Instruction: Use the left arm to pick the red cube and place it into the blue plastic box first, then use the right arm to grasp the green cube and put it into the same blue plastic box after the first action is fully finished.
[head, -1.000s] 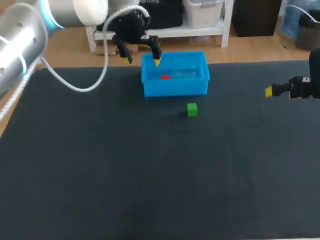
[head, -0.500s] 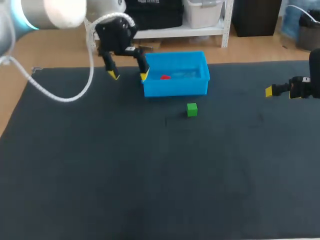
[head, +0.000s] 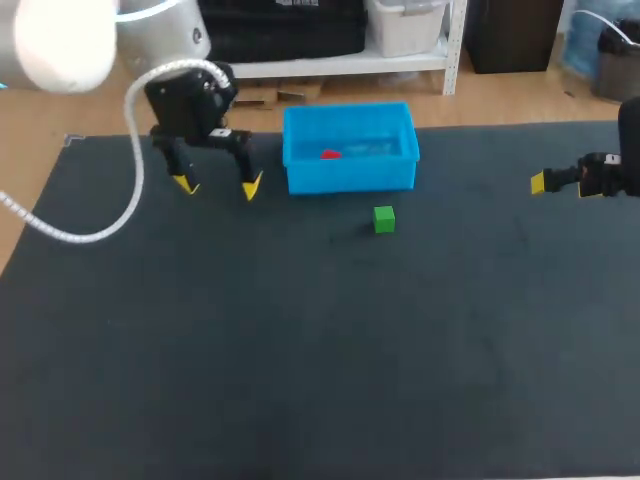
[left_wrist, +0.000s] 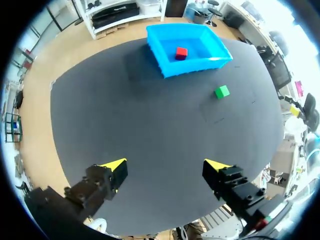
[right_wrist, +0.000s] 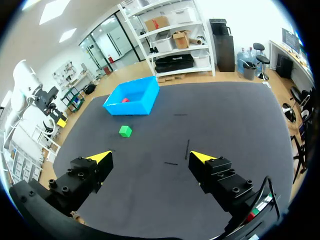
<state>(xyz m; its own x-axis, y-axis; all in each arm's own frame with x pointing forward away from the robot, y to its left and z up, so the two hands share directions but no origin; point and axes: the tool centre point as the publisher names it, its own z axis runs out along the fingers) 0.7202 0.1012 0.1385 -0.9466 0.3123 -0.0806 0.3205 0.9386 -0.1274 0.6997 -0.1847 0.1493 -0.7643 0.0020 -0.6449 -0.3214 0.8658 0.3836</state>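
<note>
The red cube (head: 329, 154) lies inside the blue plastic box (head: 350, 180) at the back of the table. On the dark mat just in front of the box sits the green cube (head: 384, 219). My left gripper (head: 217, 186) hangs open and empty to the left of the box. From the left wrist view, the box (left_wrist: 195, 67) with the red cube (left_wrist: 181, 52) and the green cube (left_wrist: 222, 91) lie far ahead of the open left gripper (left_wrist: 166, 165). My right gripper (head: 538, 183) stays at the right, open (right_wrist: 151, 156), with the green cube (right_wrist: 125, 131) well ahead of it.
A dark mat (head: 320, 350) covers the table. A white cable (head: 120, 215) loops from my left arm over the mat's left side.
My left gripper has moved from over the box's left rim to the left and nearer, away from the box, staying open and empty. The right arm and both cubes are unchanged.
</note>
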